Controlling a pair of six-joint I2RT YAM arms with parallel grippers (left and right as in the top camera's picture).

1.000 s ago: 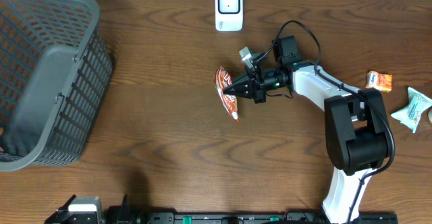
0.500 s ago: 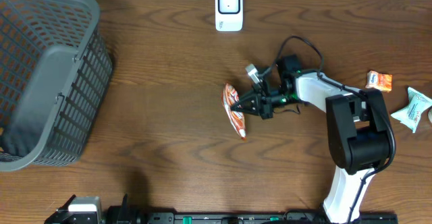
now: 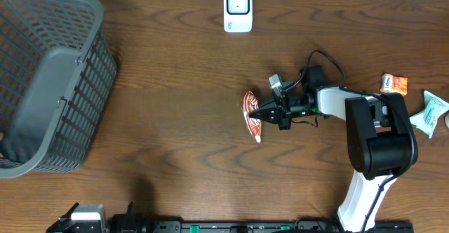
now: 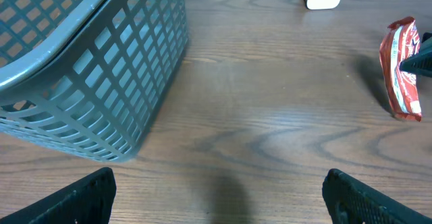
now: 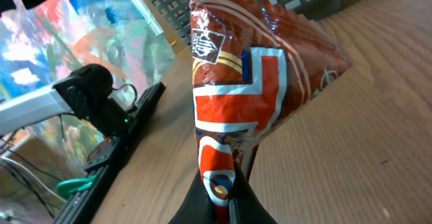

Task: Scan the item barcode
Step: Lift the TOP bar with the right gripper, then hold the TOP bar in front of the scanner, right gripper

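A red, white and orange snack packet point(image 3: 251, 117) hangs at the table's middle right, pinched at its edge by my right gripper point(image 3: 262, 112), which is shut on it. In the right wrist view the packet point(image 5: 251, 82) fills the frame above the closed fingertips point(image 5: 223, 196). It also shows at the right edge of the left wrist view as a red packet point(image 4: 399, 69). A white barcode scanner point(image 3: 238, 9) stands at the table's far edge. My left gripper point(image 4: 217, 197) is open, high over bare wood, with nothing between its fingers point(image 4: 74, 200).
A large grey plastic basket point(image 3: 49, 78) takes up the left of the table. An orange packet point(image 3: 394, 84) and a pale green packet point(image 3: 429, 114) lie at the far right. The right arm's white base point(image 3: 365, 184) stands at the front right.
The right gripper has carried the packet rightward and toward the front of the table, away from the scanner. The left gripper has stayed open.
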